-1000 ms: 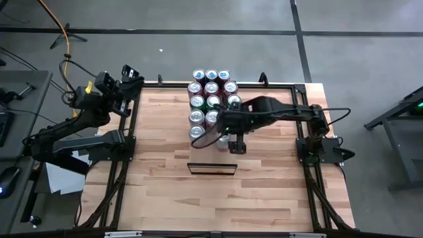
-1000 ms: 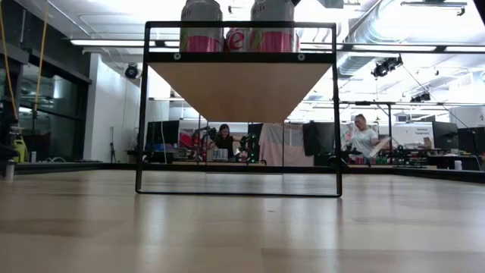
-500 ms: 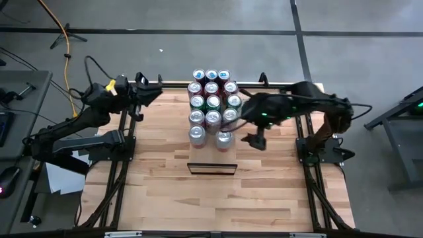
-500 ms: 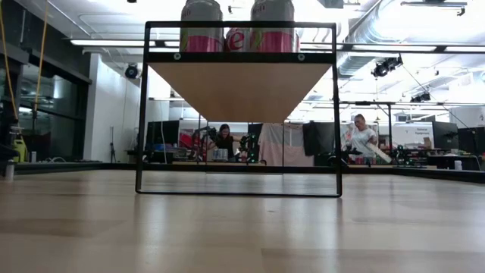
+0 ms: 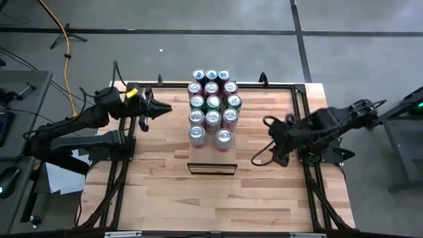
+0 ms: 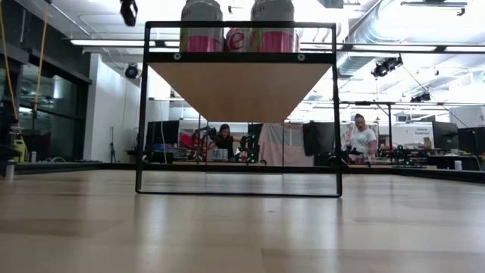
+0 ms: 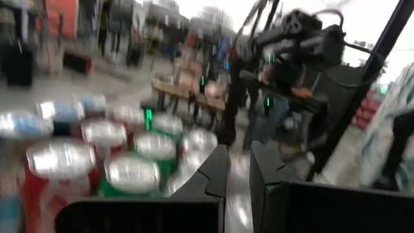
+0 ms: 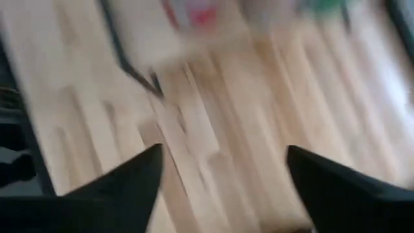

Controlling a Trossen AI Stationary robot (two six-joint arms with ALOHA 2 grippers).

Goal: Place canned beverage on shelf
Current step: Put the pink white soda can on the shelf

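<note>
High view: a cluster of cans (image 5: 211,106) stands upright on the shelf (image 5: 212,153), a pale narrow panel whose dark frame end (image 5: 212,169) lies toward the table's (image 5: 172,192) middle; the nearest can (image 5: 224,138) stands alone in the front row beside another silver-topped one (image 5: 197,135). The left gripper (image 5: 160,108) hangs at the table's left edge, well apart from the cans, pointing toward them, fingers pressed together and holding nothing. The right gripper (image 5: 280,153) is high over the table's right side, near the frame rail, apart from the cans, with a cable looping beside it. Low view: the shelf's frame (image 6: 239,110) stands on the table, the pale panel (image 6: 240,87) seen from below, and two cans (image 6: 201,26) with pink bands stand on top; a dark bit of an arm shows at upper left; people sit in the room behind. Left wrist view: the two dark fingers (image 7: 217,175) are nearly touching, empty, with blurred silver can tops (image 7: 129,171) ahead and the other arm beyond. Right wrist view: the fingers (image 8: 123,184) stand spread wide apart, holding nothing, over bare plank tabletop; the shelf's dark frame corner (image 8: 139,76) is blurred ahead.
</note>
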